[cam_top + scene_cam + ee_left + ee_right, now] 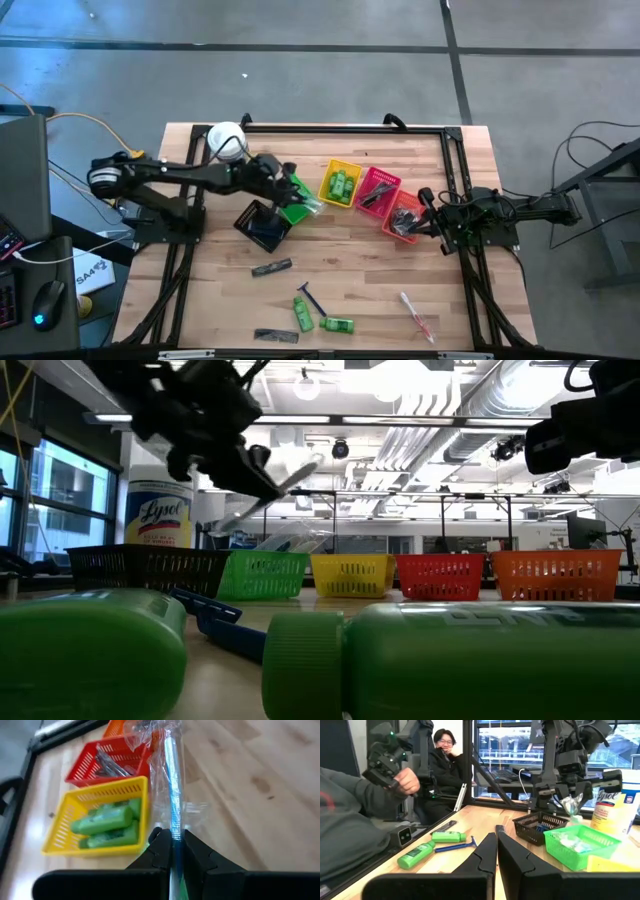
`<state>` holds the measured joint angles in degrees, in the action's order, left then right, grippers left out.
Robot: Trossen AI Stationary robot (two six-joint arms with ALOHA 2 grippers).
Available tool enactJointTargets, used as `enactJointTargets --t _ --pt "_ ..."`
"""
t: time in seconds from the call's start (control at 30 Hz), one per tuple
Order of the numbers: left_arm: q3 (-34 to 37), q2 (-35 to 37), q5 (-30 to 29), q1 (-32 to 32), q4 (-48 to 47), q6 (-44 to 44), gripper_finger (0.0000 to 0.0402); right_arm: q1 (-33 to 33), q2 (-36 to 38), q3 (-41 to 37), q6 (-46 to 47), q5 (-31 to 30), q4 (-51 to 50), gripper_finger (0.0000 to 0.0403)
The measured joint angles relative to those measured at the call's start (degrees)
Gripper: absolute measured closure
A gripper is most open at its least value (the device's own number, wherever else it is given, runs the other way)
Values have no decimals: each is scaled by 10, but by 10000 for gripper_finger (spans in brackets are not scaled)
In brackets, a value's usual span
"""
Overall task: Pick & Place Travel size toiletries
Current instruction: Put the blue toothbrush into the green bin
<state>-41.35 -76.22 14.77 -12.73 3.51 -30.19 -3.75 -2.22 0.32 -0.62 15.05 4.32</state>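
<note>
Left arm: reaches from the table's left edge across to the row of baskets, wrist bent down over the green basket (296, 205).
Left gripper (297, 192): fingers pinch a clear-wrapped toothbrush (172, 785) near one end; the rest of it sticks out ahead of the fingertips, held in the air above the green basket.
Right arm: lies low along the table's right side, pointing inward toward the orange basket (404, 218).
Right gripper (496, 851): fingers pressed together, holding nothing, just beside the orange basket.
Baskets: black basket (264, 224), green, yellow basket (95, 822), red basket (110, 762) and orange stand in a row across the middle of the table.
Yellow basket contents: green bottles (102, 826) lying side by side.
Red basket contents: dark items, too unclear to name.
Loose items near the front edge: two green bottles (320, 318), a blue razor (309, 297), a wrapped toothbrush (416, 313) to the right, and two dark flat pieces (272, 267).
Tub: white-lidded tub (226, 140) with a yellow label stands behind the left arm, near the far edge.
Background: a seated person (445, 767) and another person's hand (407, 780) beyond the table.
</note>
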Motion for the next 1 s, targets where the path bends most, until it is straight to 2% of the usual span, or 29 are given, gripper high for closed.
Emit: enactJointTargets --t 0.13,0.23,0.47,1.0 --pt "-14 -15 1 -17 -22 -79 384 0 0 0 3 1 1 396" --pt "-8 -21 2 -39 -39 -104 384 0 0 0 3 1 1 396" --pt "6 -26 73 -85 -36 -112 384 0 0 0 -10 0 1 396" --pt "10 -29 73 -94 -39 -119 384 0 0 0 -5 -1 13 396"
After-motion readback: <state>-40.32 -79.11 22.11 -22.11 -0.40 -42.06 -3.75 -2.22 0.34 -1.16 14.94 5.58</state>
